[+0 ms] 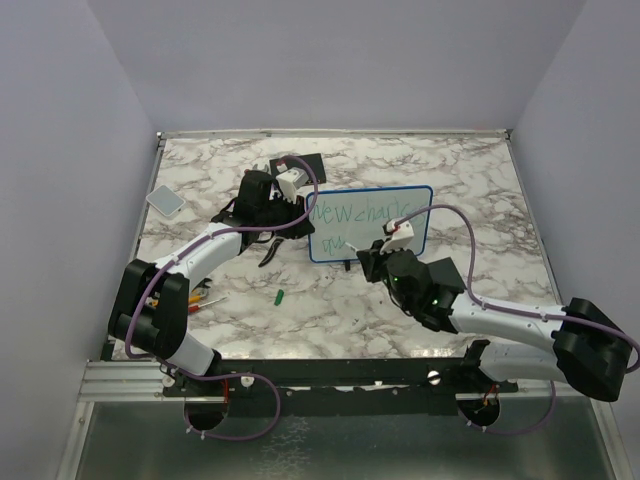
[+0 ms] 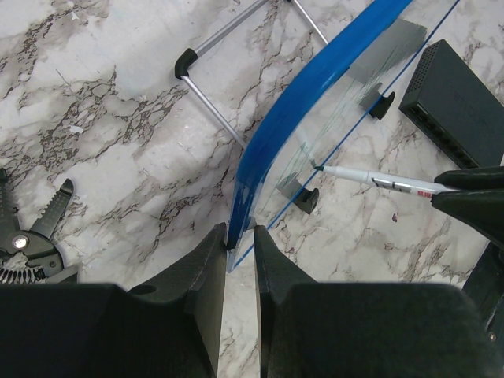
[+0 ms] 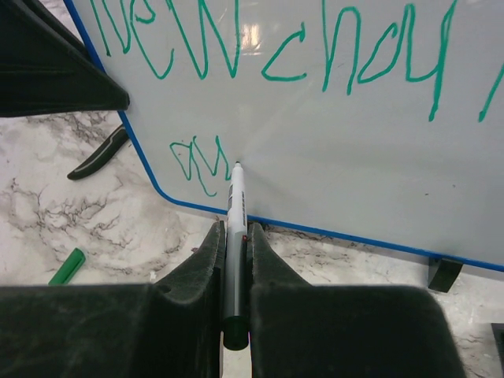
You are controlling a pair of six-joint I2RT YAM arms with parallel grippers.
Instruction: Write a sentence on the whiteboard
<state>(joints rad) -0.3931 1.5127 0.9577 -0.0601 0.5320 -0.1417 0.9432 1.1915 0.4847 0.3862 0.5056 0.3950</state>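
Observation:
The whiteboard (image 1: 385, 232) stands tilted up on the marble table, blue rim all round. My left gripper (image 2: 239, 240) is shut on the blue rim (image 2: 315, 94) at the board's left edge. My right gripper (image 3: 235, 236) is shut on a white marker (image 3: 236, 197). The marker's tip touches the board at the end of the short second line. The sentence (image 3: 276, 47) is green handwriting: a first line reading "New cha…" and, below it, a few strokes (image 3: 197, 161). From the left wrist view the marker (image 2: 378, 179) shows on the front side of the board.
A green marker cap (image 1: 281, 296) lies in front of the board. Black pliers (image 2: 31, 236) lie left of the left gripper. A black box with ports (image 2: 457, 94) sits behind the board. A grey pad (image 1: 164, 200) is at the far left, and small tools (image 1: 205, 295) lie by the left arm.

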